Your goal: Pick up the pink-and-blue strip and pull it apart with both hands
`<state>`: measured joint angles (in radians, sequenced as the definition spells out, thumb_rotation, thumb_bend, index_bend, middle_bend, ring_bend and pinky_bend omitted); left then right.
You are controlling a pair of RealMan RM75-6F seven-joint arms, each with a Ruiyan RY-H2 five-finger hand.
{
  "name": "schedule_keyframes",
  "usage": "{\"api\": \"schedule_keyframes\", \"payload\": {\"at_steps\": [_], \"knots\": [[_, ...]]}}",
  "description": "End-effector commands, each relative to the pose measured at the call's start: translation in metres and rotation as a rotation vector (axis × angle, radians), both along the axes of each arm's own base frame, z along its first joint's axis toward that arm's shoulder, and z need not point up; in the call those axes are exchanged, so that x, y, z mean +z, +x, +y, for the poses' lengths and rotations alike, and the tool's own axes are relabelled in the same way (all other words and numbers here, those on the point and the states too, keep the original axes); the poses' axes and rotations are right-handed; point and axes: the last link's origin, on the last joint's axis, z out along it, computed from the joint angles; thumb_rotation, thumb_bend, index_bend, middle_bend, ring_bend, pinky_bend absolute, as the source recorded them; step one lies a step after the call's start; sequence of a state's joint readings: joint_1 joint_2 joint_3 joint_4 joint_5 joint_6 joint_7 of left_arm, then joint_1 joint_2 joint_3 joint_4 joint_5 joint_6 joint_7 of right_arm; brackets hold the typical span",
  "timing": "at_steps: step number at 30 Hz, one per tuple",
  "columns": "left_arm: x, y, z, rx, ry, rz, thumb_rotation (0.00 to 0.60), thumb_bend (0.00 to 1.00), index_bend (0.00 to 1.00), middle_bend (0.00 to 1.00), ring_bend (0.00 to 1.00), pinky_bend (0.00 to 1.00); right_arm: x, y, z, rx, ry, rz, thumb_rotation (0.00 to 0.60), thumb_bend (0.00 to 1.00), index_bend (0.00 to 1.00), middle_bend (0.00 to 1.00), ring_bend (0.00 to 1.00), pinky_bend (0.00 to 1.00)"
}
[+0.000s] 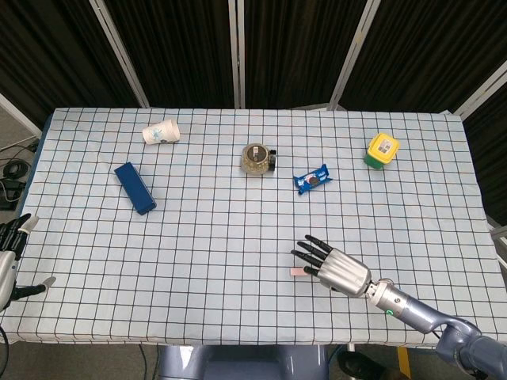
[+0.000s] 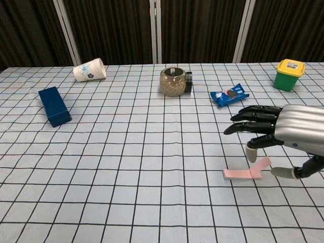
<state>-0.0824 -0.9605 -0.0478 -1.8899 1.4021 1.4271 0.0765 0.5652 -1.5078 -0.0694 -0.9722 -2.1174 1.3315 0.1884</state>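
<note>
The pink strip [image 2: 242, 173] lies flat on the checked cloth, its right end [image 2: 262, 164] curled upward; no blue shows on it. In the head view only its left end [image 1: 298, 271] peeks out past the fingers. My right hand [image 2: 276, 131] hovers just above the strip with fingers spread, holding nothing; the thumb [image 2: 251, 153] hangs close to the raised end. From the head view the right hand [image 1: 333, 265] covers most of the strip. My left hand [image 1: 8, 261] sits off the table's left edge, fingers apart and empty, far from the strip.
A paper cup [image 2: 90, 69] on its side and a dark blue box [image 2: 54, 106] lie at the back left. A glass jar [image 2: 173, 81], a blue cookie packet [image 2: 230, 94] and a green tub with a yellow lid [image 2: 289, 74] stand behind the strip.
</note>
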Motion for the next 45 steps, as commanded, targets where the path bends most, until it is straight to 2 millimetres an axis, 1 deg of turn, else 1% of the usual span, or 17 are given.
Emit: {"api": "schedule_keyframes", "payload": {"at_steps": [1, 7, 17, 26, 32, 40, 45], "knots": [[0.0, 0.0, 0.0, 0.0, 0.001, 0.0, 0.6, 0.0, 0.0, 0.0, 0.0, 0.0, -0.007, -0.002, -0.001, 0.018, -0.001, 0.017, 0.6, 0.25, 0.46, 0.11, 0.0, 0.0], [0.0, -0.001, 0.0, 0.002, 0.002, 0.002, 0.6, 0.0, 0.0, 0.0, 0.0, 0.0, -0.013, -0.007, -0.005, 0.044, -0.019, 0.045, 0.6, 0.25, 0.46, 0.11, 0.0, 0.0], [-0.001, -0.001, 0.0, 0.004, 0.0, 0.003, 0.6, 0.0, 0.0, 0.0, 0.0, 0.0, -0.014, -0.01, -0.012, 0.069, -0.049, 0.065, 0.6, 0.27, 0.47, 0.11, 0.0, 0.0], [-0.002, 0.0, -0.001, 0.003, -0.002, 0.006, 0.6, 0.0, 0.0, 0.0, 0.0, 0.0, -0.012, -0.013, -0.015, 0.07, -0.057, 0.056, 0.6, 0.32, 0.49, 0.11, 0.0, 0.0], [-0.002, 0.0, -0.001, 0.003, -0.002, 0.005, 0.6, 0.0, 0.0, 0.0, 0.0, 0.0, -0.012, -0.014, -0.015, 0.068, -0.055, 0.045, 0.6, 0.37, 0.53, 0.12, 0.0, 0.0], [-0.001, -0.001, -0.001, 0.006, -0.003, 0.003, 0.6, 0.0, 0.0, 0.0, 0.0, 0.0, -0.015, -0.012, -0.014, 0.055, -0.046, 0.018, 0.6, 0.43, 0.64, 0.15, 0.0, 0.0], [-0.003, -0.002, 0.001, 0.008, -0.014, 0.002, 0.6, 0.0, 0.0, 0.0, 0.0, 0.0, -0.013, -0.005, -0.015, 0.002, -0.03, -0.067, 0.6, 0.44, 0.68, 0.15, 0.0, 0.0]]}}
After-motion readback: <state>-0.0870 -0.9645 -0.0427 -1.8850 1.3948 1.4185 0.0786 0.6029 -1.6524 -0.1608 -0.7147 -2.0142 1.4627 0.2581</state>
